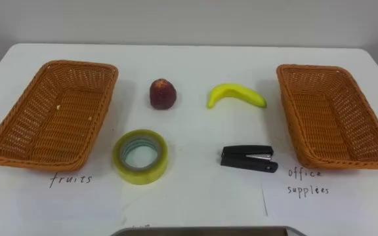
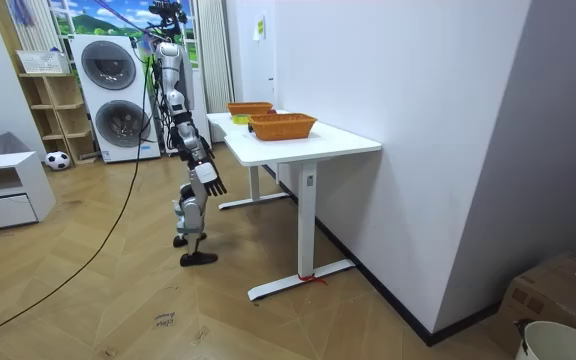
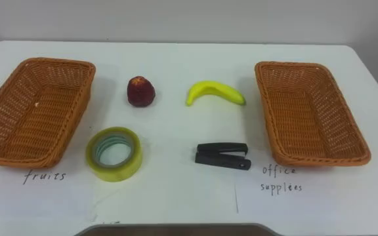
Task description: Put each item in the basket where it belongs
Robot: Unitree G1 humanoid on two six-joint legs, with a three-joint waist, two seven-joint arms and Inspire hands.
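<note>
left eye view: looking down on a white table (image 1: pixel 189 62). at the robot's left, the left basket (image 1: pixel 58 118), woven and orange-brown, with a handwritten fruit label (image 1: pixel 71 179) on the table just before it. at the robot's right, the right basket (image 1: pixel 333 118), of the same weave, with a handwritten office label (image 1: pixel 307 181) just before it. between the two baskets, four loose things on the tabletop: a red fruit (image 1: pixel 163 94) and a banana (image 1: pixel 236 95) in the far row, a tape roll (image 1: pixel 143 172) lying flat and a black stapler (image 1: pixel 248 158) in the near row. banana near the right basket, tape roll near the left basket, none of the four touching.

room view: standing upright on a wood floor at the table's long side, on the room view's left of it. right hand (image 2: pixel 211 183) hanging low by the hip, below the tabletop, apart from the things; cannot tell how far open or whether holding anything. further back, washing machines (image 2: pixel 108 95).

right eye view: same layout, tape roll in front of the red fruit, stapler in front of the banana.
</note>
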